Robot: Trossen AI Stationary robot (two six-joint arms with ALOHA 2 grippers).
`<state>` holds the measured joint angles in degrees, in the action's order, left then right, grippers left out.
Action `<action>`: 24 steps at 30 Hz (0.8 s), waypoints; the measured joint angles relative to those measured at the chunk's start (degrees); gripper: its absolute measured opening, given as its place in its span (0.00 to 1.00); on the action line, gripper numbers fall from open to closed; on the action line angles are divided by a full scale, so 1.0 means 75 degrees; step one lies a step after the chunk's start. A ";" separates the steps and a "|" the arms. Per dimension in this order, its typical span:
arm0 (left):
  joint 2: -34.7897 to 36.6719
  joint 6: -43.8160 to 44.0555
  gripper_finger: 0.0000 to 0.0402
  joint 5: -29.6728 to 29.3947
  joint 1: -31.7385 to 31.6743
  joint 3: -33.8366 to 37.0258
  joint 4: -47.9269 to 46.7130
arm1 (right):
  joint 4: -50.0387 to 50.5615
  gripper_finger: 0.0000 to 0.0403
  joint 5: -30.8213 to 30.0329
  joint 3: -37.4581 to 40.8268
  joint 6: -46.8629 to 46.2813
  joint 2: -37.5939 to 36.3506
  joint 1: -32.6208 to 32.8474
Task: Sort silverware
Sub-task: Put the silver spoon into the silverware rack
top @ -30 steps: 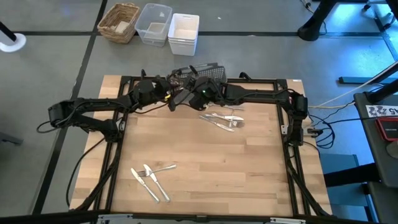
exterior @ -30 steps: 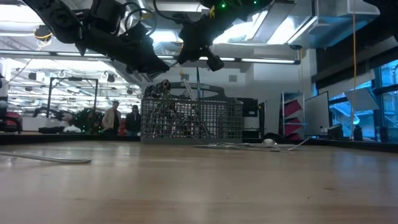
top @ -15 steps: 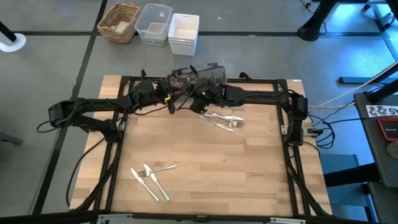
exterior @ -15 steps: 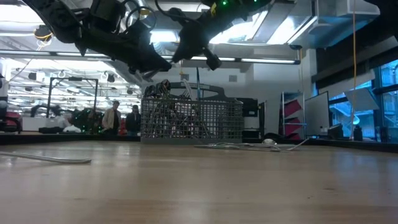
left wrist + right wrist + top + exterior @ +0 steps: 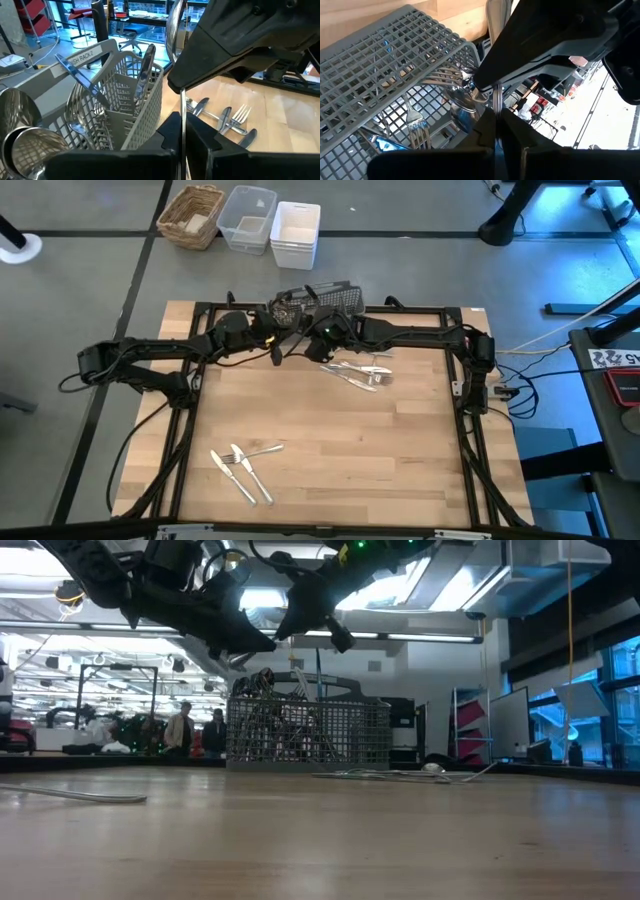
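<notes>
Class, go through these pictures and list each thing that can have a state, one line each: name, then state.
Grey mesh plastic caddy: upright, holding silverware.
Left gripper: shut on a thin silver utensil handle above the caddy.
Right gripper: shut on the same utensil.
Loose forks and spoons by the caddy: lying flat.
Knives and fork near the front edge: lying flat.

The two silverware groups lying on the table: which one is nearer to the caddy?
The pile lying just in front of the caddy; the other group lies near the table's front-left corner.

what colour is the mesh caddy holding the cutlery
Grey. The caddy shows best in the left wrist view, as a light grey grid.
</notes>
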<state>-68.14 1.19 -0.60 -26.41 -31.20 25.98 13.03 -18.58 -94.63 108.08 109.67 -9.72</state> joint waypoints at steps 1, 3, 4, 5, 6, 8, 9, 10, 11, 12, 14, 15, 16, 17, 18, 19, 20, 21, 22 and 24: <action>0.0000 0.0014 0.02 -0.0003 0.0000 0.0000 0.0005 | -0.0006 0.03 0.0000 0.0000 -0.0056 0.0000 0.0000; 0.0000 0.0044 0.01 -0.0008 -0.0001 0.0000 0.0020 | -0.0034 0.05 -0.0056 0.0000 -0.0272 0.0000 0.0000; 0.0000 0.0118 0.01 -0.0008 -0.0014 0.0000 0.0043 | -0.0077 0.06 -0.0118 0.0000 -0.0417 0.0000 0.0000; 0.0000 0.0188 0.01 -0.0016 -0.0025 -0.0004 0.0076 | -0.0151 0.07 -0.0184 0.0000 -0.0605 0.0000 0.0000; 0.0000 0.0227 0.01 -0.0035 -0.0030 -0.0007 0.0094 | -0.0234 0.09 -0.0227 0.0003 -0.0799 0.0000 0.0000; 0.0003 0.0301 0.01 -0.0200 -0.0044 -0.0012 0.0074 | -0.0390 0.12 -0.0234 0.0003 -0.1205 0.0000 0.0006; -0.0004 0.0324 0.01 -0.0266 -0.0060 -0.0010 0.0011 | -0.0456 0.14 -0.0210 0.0002 -0.1342 -0.0007 0.0023; -0.0014 0.0329 0.01 -0.0333 -0.0067 -0.0004 -0.0031 | -0.0456 0.16 -0.0186 0.0000 -0.1422 -0.0018 0.0029; -0.0015 0.0363 0.01 -0.0390 -0.0073 0.0000 -0.0037 | -0.0450 0.18 -0.0183 0.0000 -0.1520 -0.0023 0.0035; -0.0010 0.0425 0.01 -0.0422 -0.0100 -0.0003 -0.0005 | -0.0446 0.19 -0.0180 0.0000 -0.1584 -0.0023 0.0044; -0.0009 0.0587 0.00 -0.0421 -0.0187 -0.0003 0.0016 | -0.0409 0.23 -0.0211 0.0000 -0.1686 -0.0023 0.0038; -0.0009 0.0648 0.00 -0.0417 -0.0248 -0.0003 0.0012 | -0.0415 0.24 -0.0259 0.0000 -0.1769 -0.0022 0.0080; -0.0009 0.0718 0.00 -0.0428 -0.0324 -0.0003 0.0012 | -0.0416 0.25 -0.0321 0.0000 -0.1860 -0.0021 0.0073; -0.0009 0.0763 0.00 -0.0435 -0.0394 -0.0003 0.0027 | -0.0417 0.26 -0.0400 0.0000 -0.2017 -0.0022 0.0082; -0.0009 0.0819 0.00 -0.0454 -0.0466 -0.0003 0.0038 | -0.0415 0.26 -0.0522 0.0000 -0.2247 -0.0023 0.0106; -0.0009 0.0882 0.00 -0.0455 -0.0541 -0.0003 0.0038 | -0.0413 0.26 -0.0633 0.0000 -0.2541 -0.0025 0.0119; -0.0009 0.0958 0.00 -0.0445 -0.0620 -0.0003 0.0038 | -0.0412 0.26 -0.0727 0.0000 -0.2860 -0.0029 0.0124; -0.0009 0.1012 0.00 -0.0441 -0.0698 -0.0003 0.0047 | -0.0412 0.26 -0.0841 0.0000 -0.3169 -0.0037 0.0127; -0.0009 0.1051 0.00 -0.0443 -0.0770 -0.0003 0.0080 | -0.0407 0.25 -0.0951 0.0000 -0.3496 -0.0061 0.0127; -0.0009 0.1140 0.00 -0.0498 -0.0923 -0.0003 0.0146 | -0.0401 0.24 -0.1192 0.0000 -0.4128 -0.0102 0.0110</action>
<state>-68.20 9.74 -4.34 -33.33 -31.22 27.07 10.02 -27.52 -94.63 77.12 108.90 -8.89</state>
